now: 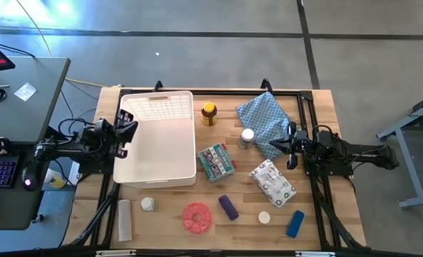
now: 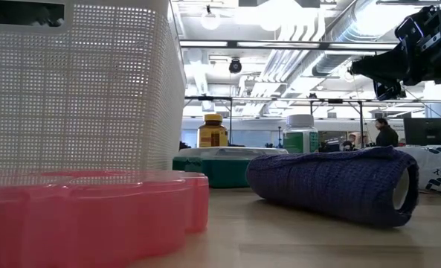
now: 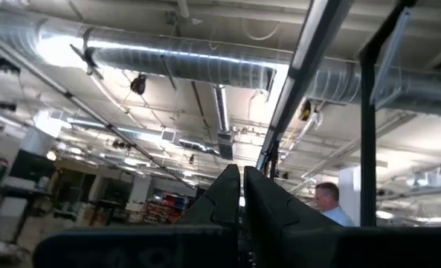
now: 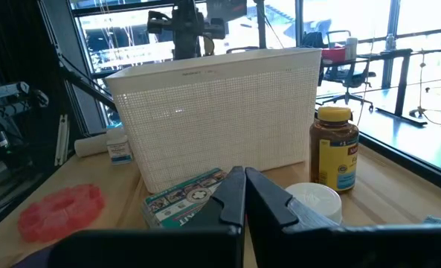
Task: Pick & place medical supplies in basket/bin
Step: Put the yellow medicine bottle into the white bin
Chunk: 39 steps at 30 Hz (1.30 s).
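The white lattice bin (image 1: 158, 143) stands on the table's left half. To its right lie the amber yellow-capped bottle (image 1: 209, 113), a white-capped jar (image 1: 247, 138), the green-white packet (image 1: 216, 161) and the white printed packet (image 1: 272, 180). Along the near edge are the purple cylinder (image 1: 228, 207), blue cylinder (image 1: 295, 223), red disc (image 1: 197, 217) and a small white jar (image 1: 148, 205). My left gripper (image 1: 129, 128) hangs shut at the bin's left rim, its fingers (image 3: 241, 197) tipped up toward the ceiling. My right gripper (image 1: 291, 146), shut (image 4: 244, 195), hovers right of the white-capped jar (image 4: 314, 199), pointing toward the bin.
A blue patterned cloth (image 1: 264, 118) lies at the far right, under my right arm's front. A white tube (image 1: 125, 219) and a white cap (image 1: 264, 218) sit near the near edge. A grey desk with a keyboard (image 1: 1, 171) stands left of the table. People show in the room behind.
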Available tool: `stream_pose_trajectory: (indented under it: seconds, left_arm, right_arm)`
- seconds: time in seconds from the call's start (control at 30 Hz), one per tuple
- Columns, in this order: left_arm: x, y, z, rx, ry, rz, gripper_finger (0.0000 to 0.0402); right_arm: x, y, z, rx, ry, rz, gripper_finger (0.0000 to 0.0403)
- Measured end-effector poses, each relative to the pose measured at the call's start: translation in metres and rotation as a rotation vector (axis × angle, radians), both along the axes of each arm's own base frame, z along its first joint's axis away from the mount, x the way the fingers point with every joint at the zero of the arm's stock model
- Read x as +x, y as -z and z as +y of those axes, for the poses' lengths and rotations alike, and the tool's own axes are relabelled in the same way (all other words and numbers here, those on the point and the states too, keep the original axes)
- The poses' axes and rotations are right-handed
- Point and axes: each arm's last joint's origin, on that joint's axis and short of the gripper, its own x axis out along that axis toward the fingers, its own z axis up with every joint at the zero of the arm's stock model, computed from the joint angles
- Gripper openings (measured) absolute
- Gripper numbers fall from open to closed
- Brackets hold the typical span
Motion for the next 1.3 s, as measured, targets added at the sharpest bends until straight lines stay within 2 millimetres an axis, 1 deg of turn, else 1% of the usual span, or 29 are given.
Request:
stream_pose_trajectory:
  seconds: [0.3, 0.43, 0.5, 0.57, 0.7, 0.77, 0.83, 0.9, 1.0, 1.1, 1.17, 1.23, 1.3]
  left_arm:
    - [0.000, 0.000, -0.001, -0.188, 0.185, -0.040, 0.0058]
    - [-0.001, -0.001, 0.000, -0.258, 0.211, -0.073, 0.0058]
    - [-0.003, -0.003, 0.001, -0.319, 0.223, -0.114, 0.0058]
    - [-0.004, -0.005, 0.003, -0.423, 0.236, -0.147, 0.0058]
    - [-0.010, -0.015, 0.007, -0.559, 0.168, -0.243, 0.0058]
    - [-0.015, -0.022, 0.010, -0.609, 0.116, -0.294, 0.0058]
    - [-0.021, -0.032, 0.011, -0.660, 0.082, -0.348, 0.0058]
    - [-0.028, -0.048, 0.012, -0.676, 0.061, -0.393, 0.0058]
    - [-0.035, -0.076, 0.012, -0.625, 0.018, -0.365, 0.0058]
    - [-0.034, -0.108, 0.012, -0.578, -0.054, -0.244, 0.0058]
    - [-0.029, -0.128, 0.013, -0.548, -0.143, -0.121, 0.0058]
    - [-0.022, -0.143, 0.014, -0.533, -0.238, 0.005, 0.0058]
    - [-0.015, -0.158, 0.015, -0.533, -0.309, 0.092, 0.0058]
  right_arm:
    - [0.000, 0.000, 0.000, 0.000, 0.006, -0.004, 0.0000]
    - [0.000, -0.001, 0.000, 0.021, 0.007, -0.016, 0.0000]
    - [0.000, -0.004, 0.000, 0.111, 0.003, -0.058, 0.0000]
    - [-0.001, -0.010, 0.000, 0.195, -0.007, -0.124, 0.0000]
    - [-0.003, -0.022, 0.000, 0.180, -0.016, -0.257, 0.0000]
    - [-0.006, -0.032, -0.001, 0.150, 0.000, -0.358, 0.0000]
    - [-0.011, -0.042, -0.002, 0.133, 0.041, -0.476, 0.0000]
    - [-0.017, -0.053, -0.002, 0.120, 0.083, -0.590, 0.0000]
    - [-0.027, -0.077, -0.003, 0.067, 0.131, -0.667, 0.0000]
    - [-0.034, -0.106, -0.003, 0.016, 0.199, -0.662, 0.0000]
    - [-0.035, -0.126, -0.005, -0.001, 0.269, -0.632, 0.0000]
    - [-0.033, -0.144, -0.007, -0.003, 0.357, -0.577, 0.0000]
    - [-0.029, -0.161, -0.011, 0.021, 0.463, -0.524, 0.0000]
